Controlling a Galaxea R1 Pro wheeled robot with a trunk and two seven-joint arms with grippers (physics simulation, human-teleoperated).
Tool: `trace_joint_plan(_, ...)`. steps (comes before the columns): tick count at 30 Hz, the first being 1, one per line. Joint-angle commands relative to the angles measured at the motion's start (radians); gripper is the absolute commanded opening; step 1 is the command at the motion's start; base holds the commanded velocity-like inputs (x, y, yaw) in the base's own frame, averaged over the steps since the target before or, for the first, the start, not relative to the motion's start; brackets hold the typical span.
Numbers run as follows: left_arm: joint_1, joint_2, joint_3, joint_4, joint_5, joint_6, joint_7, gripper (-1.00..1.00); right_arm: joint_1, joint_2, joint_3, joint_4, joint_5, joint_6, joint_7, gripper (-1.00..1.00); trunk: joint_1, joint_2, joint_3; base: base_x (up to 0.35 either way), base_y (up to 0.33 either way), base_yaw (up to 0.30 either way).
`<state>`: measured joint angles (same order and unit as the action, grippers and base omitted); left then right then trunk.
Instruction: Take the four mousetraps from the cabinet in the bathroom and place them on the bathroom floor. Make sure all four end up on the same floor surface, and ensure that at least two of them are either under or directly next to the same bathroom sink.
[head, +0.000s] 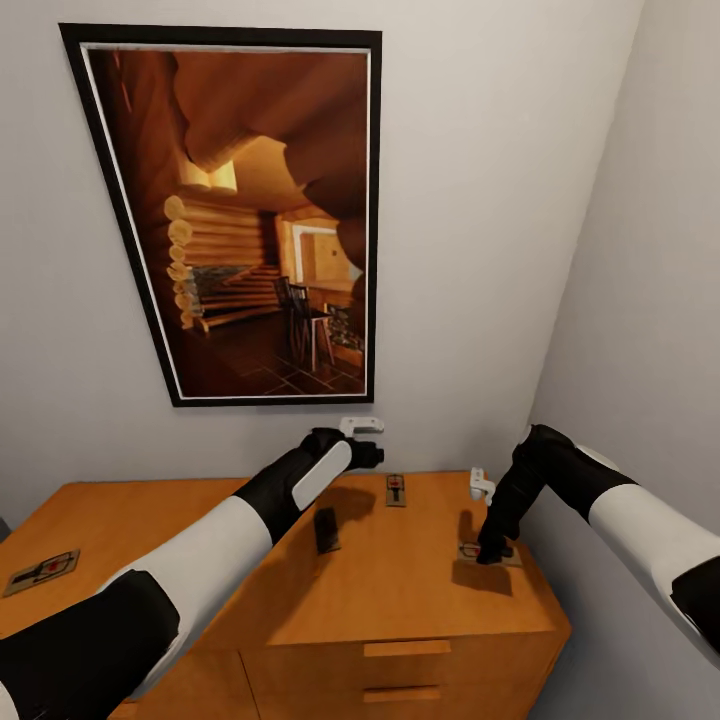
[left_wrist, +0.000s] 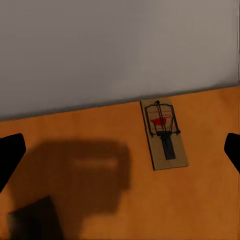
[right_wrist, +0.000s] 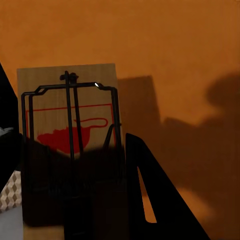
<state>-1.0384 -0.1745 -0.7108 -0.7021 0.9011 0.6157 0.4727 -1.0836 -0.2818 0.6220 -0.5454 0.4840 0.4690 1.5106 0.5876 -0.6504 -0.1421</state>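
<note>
Cabinet (head: 400, 590): orange-brown wooden top against a pale wall, under a framed picture (head: 245, 215) of a log interior; two bar handles show on its front.
Back mousetrap (head: 396, 489): flat on the cabinet top, near the wall edge, long axis running from wall toward cabinet front; in the left wrist view (left_wrist: 164, 133) its red mark sits at the wall end.
Right mousetrap (head: 490, 553): on the cabinet top near its right edge, well apart from the back trap; long axis across the cabinet, as far as can be told.
Far-left mousetrap (head: 42, 570): at the cabinet's left end, long axis skewed to the front edge.
Dark flat piece (head: 326, 529): on the cabinet top between arm and back trap; too dark to identify.
Right gripper (head: 492, 552): down on the right mousetrap (right_wrist: 70, 150), dark fingers on both long sides; clamped or merely straddling, cannot tell.
Left gripper (head: 365, 440): above the cabinet's back edge, holding nothing; fingertips (left_wrist: 10, 155) spread wide apart.
</note>
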Motion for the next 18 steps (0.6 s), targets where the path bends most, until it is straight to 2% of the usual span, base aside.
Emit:
trace_joint_plan(1,-0.001,0.000,-0.012,-0.006,0.020,0.000,0.018,1.00,-0.001,-0.001,0.004,-0.002,0.001,0.017,0.005,-1.00,0.000,-0.002,-0.002,0.000,0.000,0.000)
trace_joint_plan(3,-0.002,0.000,-0.046,-0.016,0.056,-0.002,0.032,1.00,-0.001,-0.001,0.004,-0.002,0.001,0.017,0.005,-1.00,0.000,-0.002,-0.002,0.000,0.000,0.000)
trace_joint_plan(4,-0.002,0.000,-0.074,-0.021,0.089,-0.006,0.038,1.00,-0.001,-0.001,0.004,-0.002,0.001,0.017,0.004,-1.00,0.000,-0.002,-0.002,0.000,0.000,0.000)
trace_joint_plan(5,-0.002,0.000,-0.088,-0.023,0.108,-0.009,0.041,1.00,-0.001,-0.001,0.004,-0.002,0.001,0.017,0.004,-1.00,0.000,-0.002,-0.002,0.000,0.000,0.000)
trace_joint_plan(6,-0.002,0.000,-0.109,-0.026,0.145,-0.016,0.047,1.00,-0.001,-0.001,0.004,-0.002,0.001,0.017,0.003,-1.00,0.000,-0.002,-0.002,0.000,0.000,0.000)
trace_joint_plan(8,-0.002,0.000,-0.128,-0.033,0.187,-0.025,0.053,1.00,-0.001,-0.001,0.004,-0.002,0.001,0.017,0.003,-1.00,0.000,-0.002,-0.002,0.000,0.000,0.000)
trace_joint_plan(11,-0.002,0.000,-0.142,-0.053,0.218,-0.032,0.057,1.00,-0.001,-0.001,0.004,-0.002,0.001,0.017,0.003,-1.00,0.000,-0.002,-0.002,0.000,0.000,0.000)
trace_joint_plan(18,-0.002,0.000,-0.147,-0.067,0.231,-0.038,0.052,1.00,-0.001,-0.001,0.004,-0.002,0.000,0.017,0.002,-1.00,0.000,-0.002,-0.002,0.000,0.000,0.000)
